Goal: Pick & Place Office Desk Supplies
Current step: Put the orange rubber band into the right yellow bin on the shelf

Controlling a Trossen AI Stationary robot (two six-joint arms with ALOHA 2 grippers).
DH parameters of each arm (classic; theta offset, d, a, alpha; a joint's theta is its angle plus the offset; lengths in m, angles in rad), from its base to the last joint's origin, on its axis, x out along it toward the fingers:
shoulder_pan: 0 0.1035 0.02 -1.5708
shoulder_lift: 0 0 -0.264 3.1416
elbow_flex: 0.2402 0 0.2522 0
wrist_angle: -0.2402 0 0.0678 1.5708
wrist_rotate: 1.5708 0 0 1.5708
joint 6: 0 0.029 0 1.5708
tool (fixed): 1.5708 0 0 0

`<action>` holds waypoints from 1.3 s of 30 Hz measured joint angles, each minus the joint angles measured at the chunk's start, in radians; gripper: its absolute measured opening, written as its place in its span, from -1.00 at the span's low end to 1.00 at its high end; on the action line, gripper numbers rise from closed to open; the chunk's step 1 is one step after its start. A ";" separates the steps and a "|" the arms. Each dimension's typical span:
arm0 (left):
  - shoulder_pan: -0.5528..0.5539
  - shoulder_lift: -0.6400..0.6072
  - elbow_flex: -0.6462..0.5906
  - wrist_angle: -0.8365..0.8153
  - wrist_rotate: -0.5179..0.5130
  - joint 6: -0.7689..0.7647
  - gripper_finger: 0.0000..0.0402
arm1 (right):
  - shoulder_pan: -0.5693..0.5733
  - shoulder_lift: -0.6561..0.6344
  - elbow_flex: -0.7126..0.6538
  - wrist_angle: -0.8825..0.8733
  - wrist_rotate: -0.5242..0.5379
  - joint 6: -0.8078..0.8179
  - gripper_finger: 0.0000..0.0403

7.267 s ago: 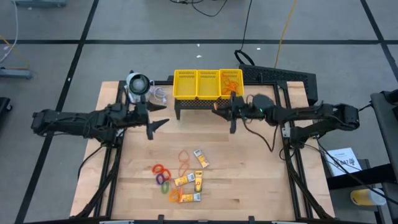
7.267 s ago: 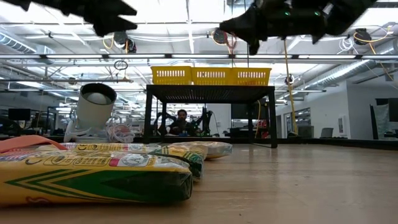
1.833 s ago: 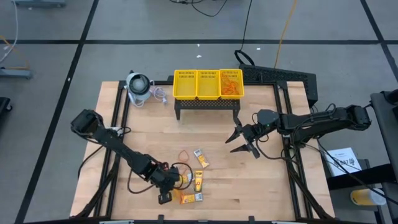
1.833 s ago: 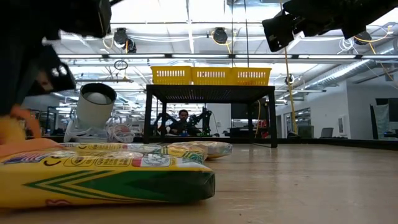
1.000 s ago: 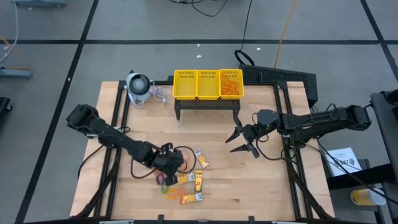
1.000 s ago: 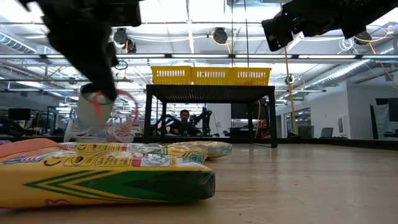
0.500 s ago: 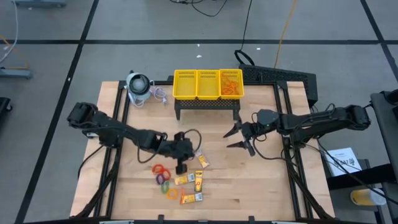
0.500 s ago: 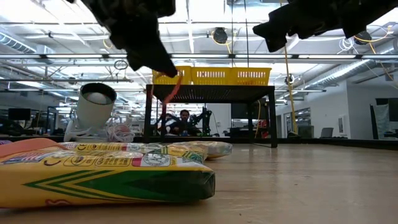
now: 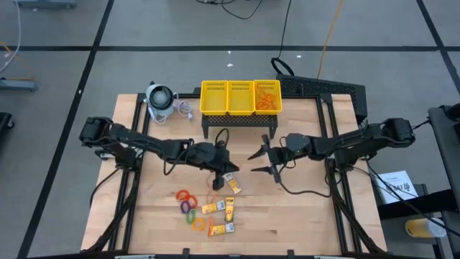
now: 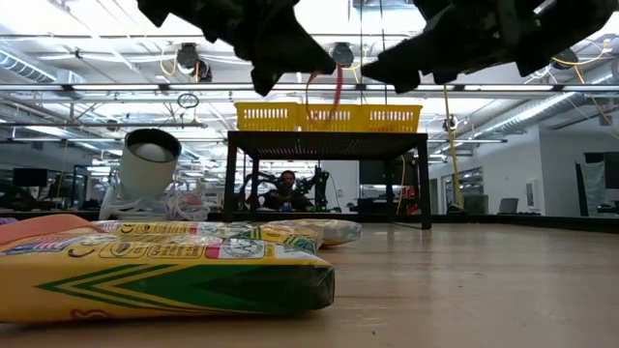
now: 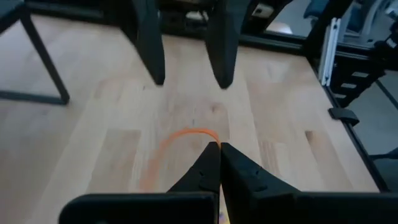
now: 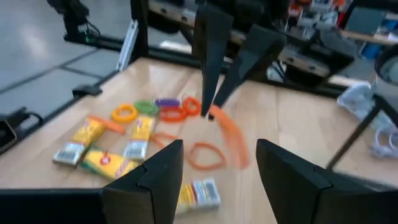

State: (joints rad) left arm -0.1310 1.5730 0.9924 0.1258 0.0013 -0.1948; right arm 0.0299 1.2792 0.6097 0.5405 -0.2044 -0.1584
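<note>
Office supplies are seen scattered on the front half of a pale wooden table (image 9: 302, 208): coloured rings (image 9: 187, 201) in red, purple, green and orange, yellow-orange packets (image 9: 218, 208) with white labels beside them, and one orange loop lying flat (image 12: 206, 155) on the wood. A further orange rubber band (image 11: 168, 155) is held aloft, pinched between the shut fingers of the left pincer (image 9: 218, 173), which hangs above the table's middle, just in front of the basket stand. In the low view the band (image 10: 336, 89) is seen dangling from that pincer against the ceiling lights.

The right pincer (image 9: 266, 162) is held close by, facing the left one, with its fingers spread wide and nothing between them.

At the table's back edge a yellow mesh basket (image 9: 240, 98) with three compartments is raised on a black stand; orange loops are visible in its right-hand compartment. A grey-white round device (image 9: 159, 99) with a cord is set at the back left corner.

The table is framed by black rails and stands on a grey floor marked with dark lines. Beyond it, the low view shows a large workshop hall with strip lights and exposed ceiling ducts; a person (image 10: 283, 184) is seated in the distance, glimpsed under the basket stand.
</note>
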 joint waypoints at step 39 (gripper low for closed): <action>0.003 -0.001 0.000 0.062 -0.028 0.062 -0.88 | 0.002 0.225 0.005 0.365 0.019 -0.097 -0.98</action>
State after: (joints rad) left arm -0.1284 1.5719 0.9920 0.1879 -0.0272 -0.1328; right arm 0.0319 1.5040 0.6151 0.9058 -0.1856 -0.2551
